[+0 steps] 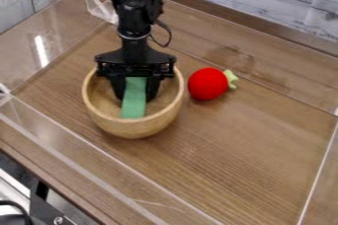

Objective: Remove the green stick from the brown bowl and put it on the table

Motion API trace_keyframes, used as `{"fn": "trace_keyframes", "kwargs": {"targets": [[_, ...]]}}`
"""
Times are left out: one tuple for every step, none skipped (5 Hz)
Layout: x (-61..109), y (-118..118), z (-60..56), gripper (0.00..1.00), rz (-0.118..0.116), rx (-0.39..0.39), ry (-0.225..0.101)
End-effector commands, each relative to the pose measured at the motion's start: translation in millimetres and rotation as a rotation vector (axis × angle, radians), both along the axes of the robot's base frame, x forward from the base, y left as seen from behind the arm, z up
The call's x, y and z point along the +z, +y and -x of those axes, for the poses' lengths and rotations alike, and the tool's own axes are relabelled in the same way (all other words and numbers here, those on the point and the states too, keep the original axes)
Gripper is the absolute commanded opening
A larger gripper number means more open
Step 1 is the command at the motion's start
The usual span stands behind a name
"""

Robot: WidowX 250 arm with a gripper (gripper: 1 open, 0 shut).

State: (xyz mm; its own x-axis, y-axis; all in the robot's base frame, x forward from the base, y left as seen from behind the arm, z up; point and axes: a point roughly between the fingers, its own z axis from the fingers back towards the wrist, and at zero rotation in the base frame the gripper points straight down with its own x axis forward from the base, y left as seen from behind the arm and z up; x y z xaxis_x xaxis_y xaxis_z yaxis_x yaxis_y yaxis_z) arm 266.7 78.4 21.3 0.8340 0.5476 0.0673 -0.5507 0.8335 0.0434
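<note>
Wood-grain table (251, 160) carries everything we see. On it sits the brown bowl (132, 122), our landmark. Over the bowl our gripper (134, 83) points down, fingers pinched on the top end of the green stick (134, 99), which leans inside the bowl. Right of the bowl lies a red ball (207, 84).

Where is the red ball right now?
The red ball sits on the table a little right of the middle of the picture, just to the right of the brown bowl and not touching it. The claw is down inside that bowl.
</note>
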Motion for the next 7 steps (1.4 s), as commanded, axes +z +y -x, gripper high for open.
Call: {"fn": "trace_keyframes", "kwargs": {"targets": [[8.9,12.5,5.9,0.00,0.018,-0.034,0.001],[19.9,25.8,6.7,0.00,0.037,-0.059,-0.005],[26.7,38.3,8.7,0.00,0.052,-0.083,-0.007],[25.4,41.5,9.9,0.00,0.059,-0.047,-0.008],[20.4,45.1,10.5,0.00,0.061,-0.015,-0.007],[17.7,42.4,11.0,0.00,0.063,-0.019,-0.005],[15.0,39.6,11.5,0.00,0.065,-0.023,-0.003]]}}
